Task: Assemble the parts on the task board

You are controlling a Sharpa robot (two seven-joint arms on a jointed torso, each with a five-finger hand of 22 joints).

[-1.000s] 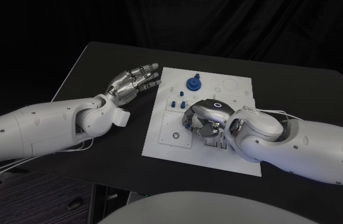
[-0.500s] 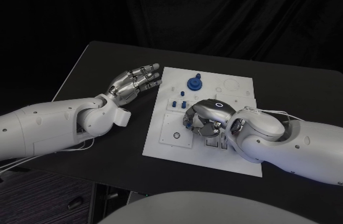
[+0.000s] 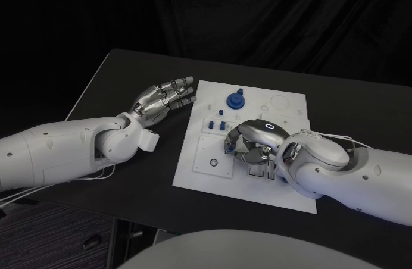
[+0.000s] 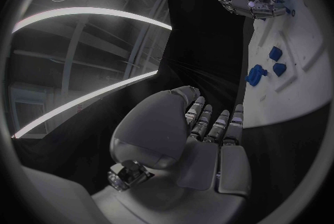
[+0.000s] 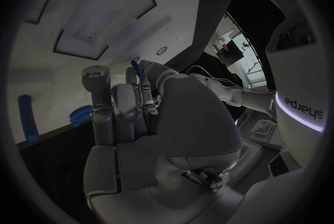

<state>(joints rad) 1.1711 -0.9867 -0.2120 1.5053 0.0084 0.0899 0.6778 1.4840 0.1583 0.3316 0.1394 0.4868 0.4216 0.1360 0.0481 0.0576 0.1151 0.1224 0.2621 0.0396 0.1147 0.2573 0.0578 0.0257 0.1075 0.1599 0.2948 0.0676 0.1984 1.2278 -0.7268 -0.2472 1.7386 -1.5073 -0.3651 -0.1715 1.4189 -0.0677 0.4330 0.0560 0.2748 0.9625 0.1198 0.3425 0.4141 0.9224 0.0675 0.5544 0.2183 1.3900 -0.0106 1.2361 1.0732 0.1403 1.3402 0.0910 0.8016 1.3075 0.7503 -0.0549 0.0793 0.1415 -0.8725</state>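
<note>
From my end, the white task board point(image 3: 283, 108) sat in the middle of the black desk point(image 3: 112, 84). The right robot hand point(image 3: 249, 147) was curled down over the board's middle. My wrist cam caught a thin blue part point(image 5: 138, 68) at its fingertips, looked pinched, though I couldn't fully confirm the contact. The left robot hand point(image 3: 163, 97) hovered just off the board's left edge, palm sideways, fingers loosely spread, holding nothing. A round blue part point(image 3: 235, 100) stood near the board's far edge, with small blue pegs point(image 3: 215, 125) closer to the left edge.
</note>
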